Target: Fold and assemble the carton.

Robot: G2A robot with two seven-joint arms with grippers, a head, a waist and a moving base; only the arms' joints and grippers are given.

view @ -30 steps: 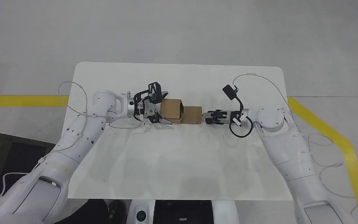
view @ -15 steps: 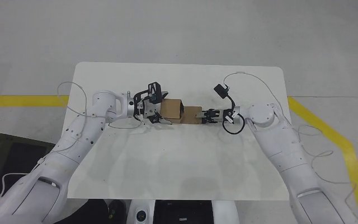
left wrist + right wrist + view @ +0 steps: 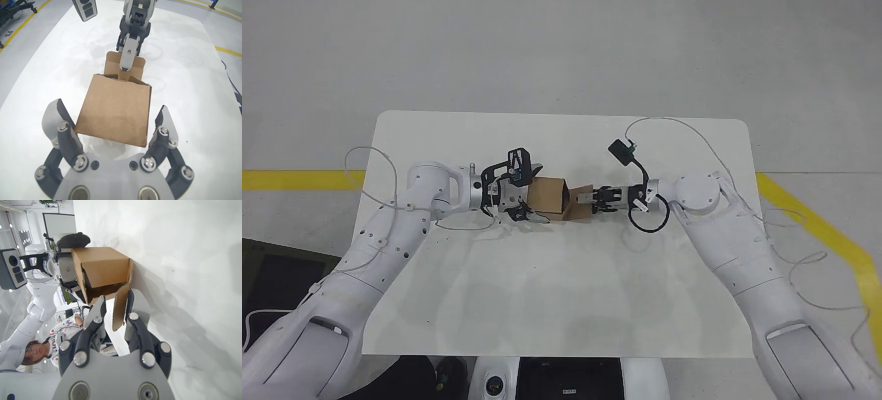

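Note:
A brown carton lies on its side at the middle of the white table, its open end facing my right arm. My left gripper stands open around the closed end; one finger touches a corner and the other stands just clear. A loose flap sticks out from the open end at a tilt. My right gripper is open with this flap between its fingers. In the left wrist view one right finger lies over the flap.
Thin cables loop off both arms over the table's far side. The right arm's wrist camera juts out behind its gripper. Bare table lies in front of the carton and behind it.
My right gripper has moved left toward the carton and pushed the flat flap up and inward. The left arm and the carton's body have stayed put.

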